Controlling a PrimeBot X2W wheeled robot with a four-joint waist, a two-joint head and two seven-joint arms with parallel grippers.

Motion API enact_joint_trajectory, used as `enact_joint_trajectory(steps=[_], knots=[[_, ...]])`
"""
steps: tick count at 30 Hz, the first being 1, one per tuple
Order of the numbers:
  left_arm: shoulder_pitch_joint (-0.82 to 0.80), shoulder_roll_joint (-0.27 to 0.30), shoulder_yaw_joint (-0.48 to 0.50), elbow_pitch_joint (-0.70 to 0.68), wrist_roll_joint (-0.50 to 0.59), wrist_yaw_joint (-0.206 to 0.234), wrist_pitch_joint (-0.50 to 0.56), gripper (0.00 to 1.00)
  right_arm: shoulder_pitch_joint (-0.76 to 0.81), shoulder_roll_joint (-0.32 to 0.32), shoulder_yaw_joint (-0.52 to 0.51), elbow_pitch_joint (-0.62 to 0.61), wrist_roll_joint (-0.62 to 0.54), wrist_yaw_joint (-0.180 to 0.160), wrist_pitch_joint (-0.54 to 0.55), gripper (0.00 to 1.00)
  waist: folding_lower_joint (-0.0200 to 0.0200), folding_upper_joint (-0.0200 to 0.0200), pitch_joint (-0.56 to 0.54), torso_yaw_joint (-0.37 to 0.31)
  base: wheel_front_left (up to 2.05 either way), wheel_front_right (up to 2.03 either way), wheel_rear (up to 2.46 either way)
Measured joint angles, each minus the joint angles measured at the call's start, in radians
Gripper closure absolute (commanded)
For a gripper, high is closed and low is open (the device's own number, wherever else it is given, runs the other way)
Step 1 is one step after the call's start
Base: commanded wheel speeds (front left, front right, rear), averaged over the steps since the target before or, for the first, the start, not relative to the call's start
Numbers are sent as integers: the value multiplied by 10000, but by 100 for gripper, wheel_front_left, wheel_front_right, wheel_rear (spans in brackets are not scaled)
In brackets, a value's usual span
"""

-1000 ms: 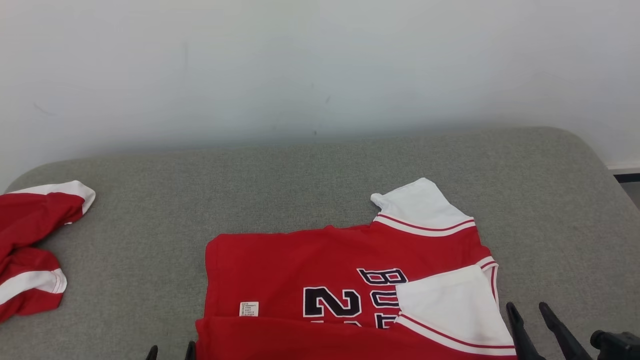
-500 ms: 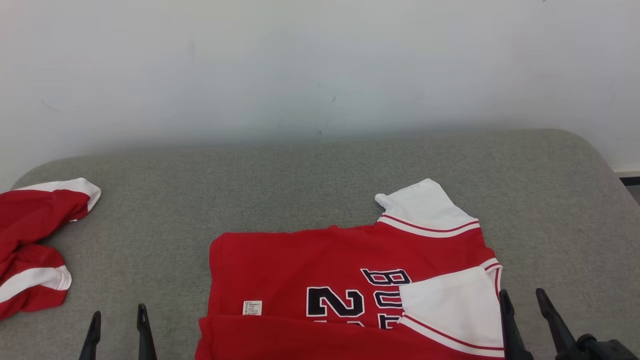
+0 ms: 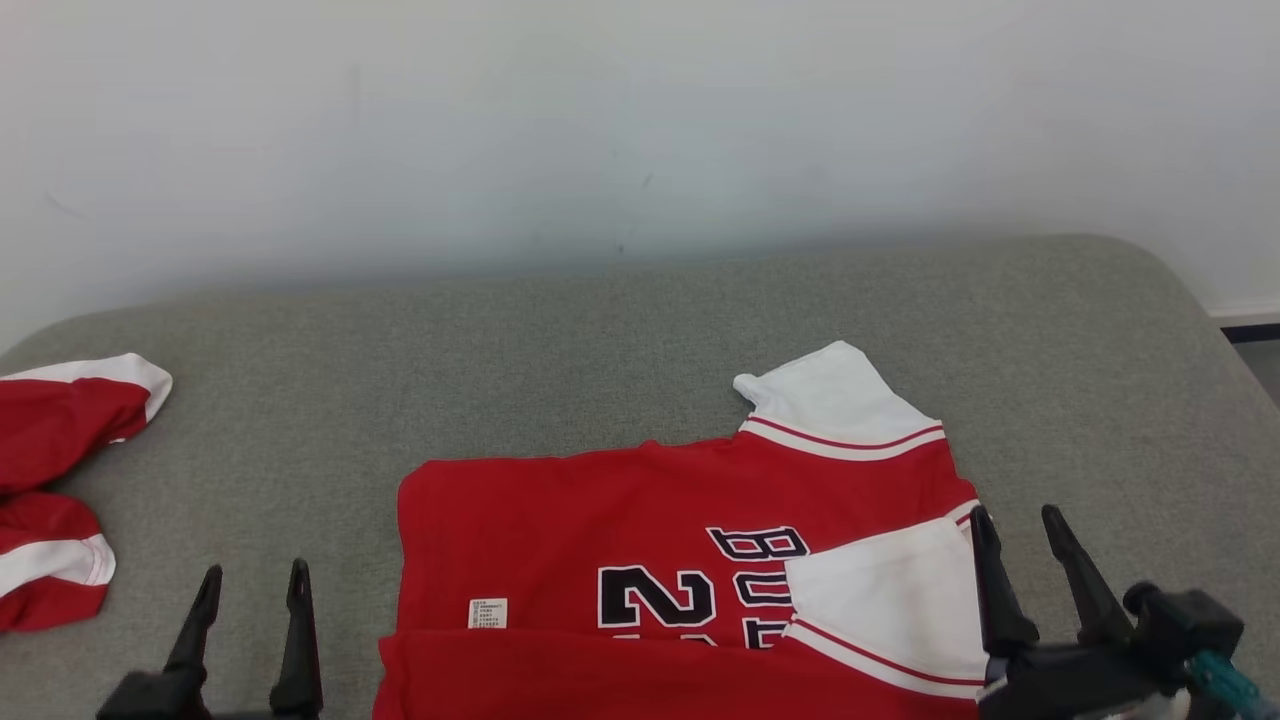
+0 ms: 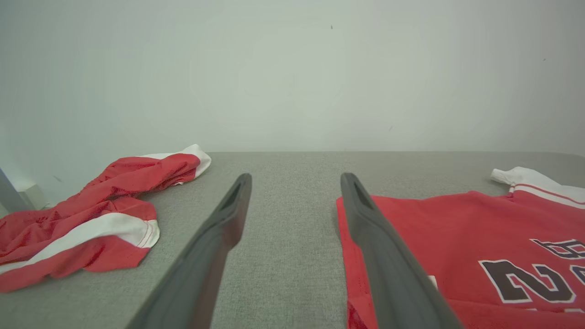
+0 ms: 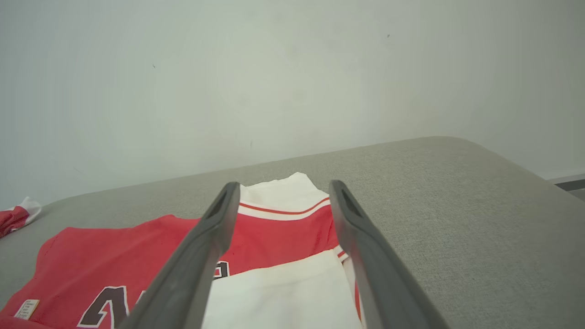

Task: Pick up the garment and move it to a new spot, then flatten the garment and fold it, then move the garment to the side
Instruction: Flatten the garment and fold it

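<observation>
The red jersey lies partly folded on our grey bench. Our left tool hovers just left of it, our right tool at its right edge — both spread wide, empty.

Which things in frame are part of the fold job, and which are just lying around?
In the job:
- red jersey, flat, one white sleeve folded in
- left gripper and right gripper, both open, empty

Lying about:
- crumpled red-and-white garment at the left edge of the grey padded surface
- white wall
</observation>
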Motion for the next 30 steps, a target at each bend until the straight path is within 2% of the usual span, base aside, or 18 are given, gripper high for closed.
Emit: enact_joint_trajectory(steps=[2,7,11,15,16,21,30], knots=[[-603,125,-79,303,-96,-301,163,0,-636,15,10,314,481,0,278,0,0,0,127,-63,0,0,0],[-2422,391,-368,1237,-552,-1156,1066,0,-2792,-424,441,1350,884,0,790,0,2,0,665,-207,0,0,0],[-3864,548,-491,2171,-1189,-1551,1801,0,-4550,-721,876,2681,940,0,1041,0,3,1,1214,-326,0,0,0],[-5034,805,-727,3051,-1795,-1724,2479,0,-6118,-848,1317,4192,940,0,1129,0,4,1,1777,-444,0,0,0],[-5034,805,-727,3051,-1795,-1724,2479,0,-6118,-848,1317,4192,940,0,1129,0,4,1,1777,-444,0,0,0],[-5846,899,-1235,4015,-2623,-1779,3710,0,-7534,-920,1952,5946,907,0,951,0,4,2,2397,-579,0,0,0],[-6001,1338,-1990,4019,-3948,-1783,4753,0,-8701,-882,2869,7864,1179,0,77,0,3,3,2767,-737,0,0,0]])
